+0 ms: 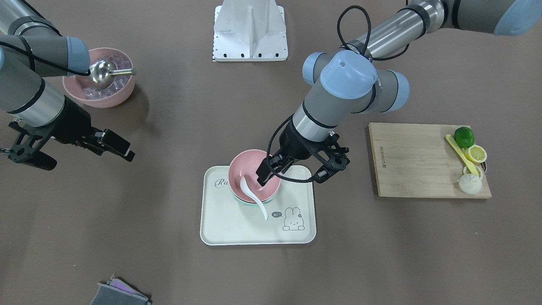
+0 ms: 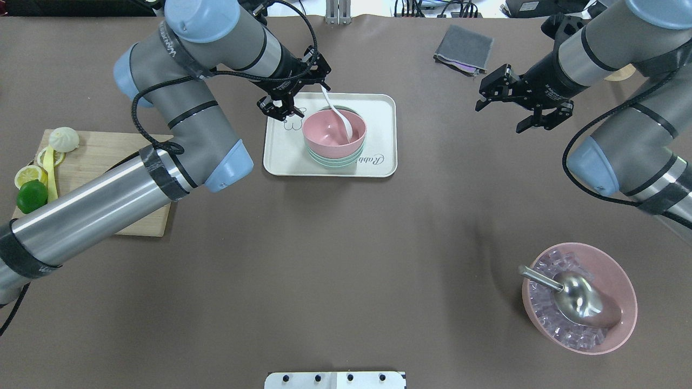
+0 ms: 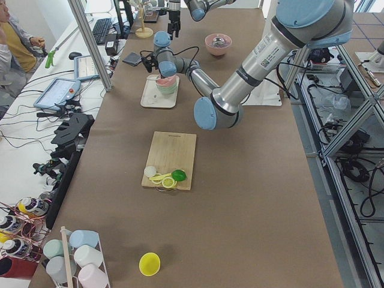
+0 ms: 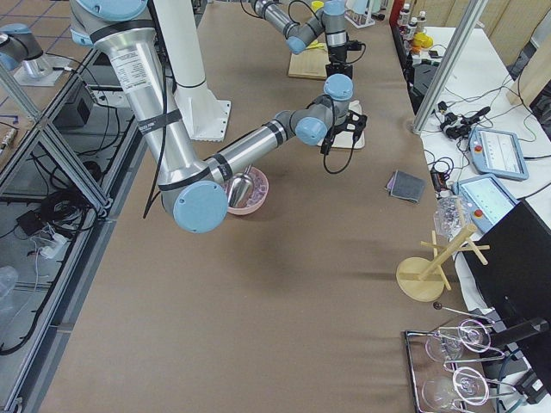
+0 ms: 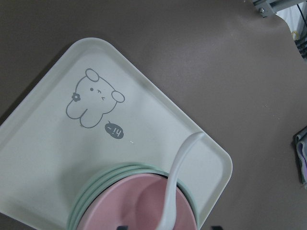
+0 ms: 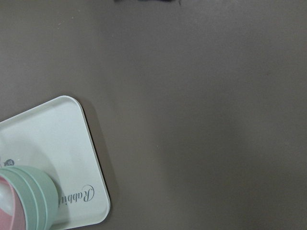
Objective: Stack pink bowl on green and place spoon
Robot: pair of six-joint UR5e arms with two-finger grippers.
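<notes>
Left wrist-mounted view cuts the stack off at its bottom edge. I get only the far half of the pink bowl [image 5: 139,208], and the spoon [image 5: 178,184] runs out of the picture before its scoop end shows. The left gripper's own fingers are just two dark slivers down there.

From the front-facing camera the rest is plain. The pink bowl [image 1: 245,169] sits nested on the green bowls [image 1: 247,203], of which only thin rims show beneath it. They stand on the cream tray [image 1: 237,226] with the rabbit drawing. The white spoon [image 1: 254,195] lies with its scoop in the pink bowl and its handle leaning out over the rim above the tray. One finger of the left gripper [image 1: 292,176] covers part of the bowl's rim.

That left arm reaches in low, wrist bent down, with the jaws spread wide above the bowl's edge and gripping nothing. In the overhead view the handle tip looks close to one finger, and I cannot tell if they touch.

The right gripper [image 2: 500,116] hangs well off to the side of the tray, near a grey cloth [image 2: 464,48], jaws wide and empty. Its wrist camera catches only a tray corner, the green bowls and a bit of the pink bowl and spoon.
</notes>
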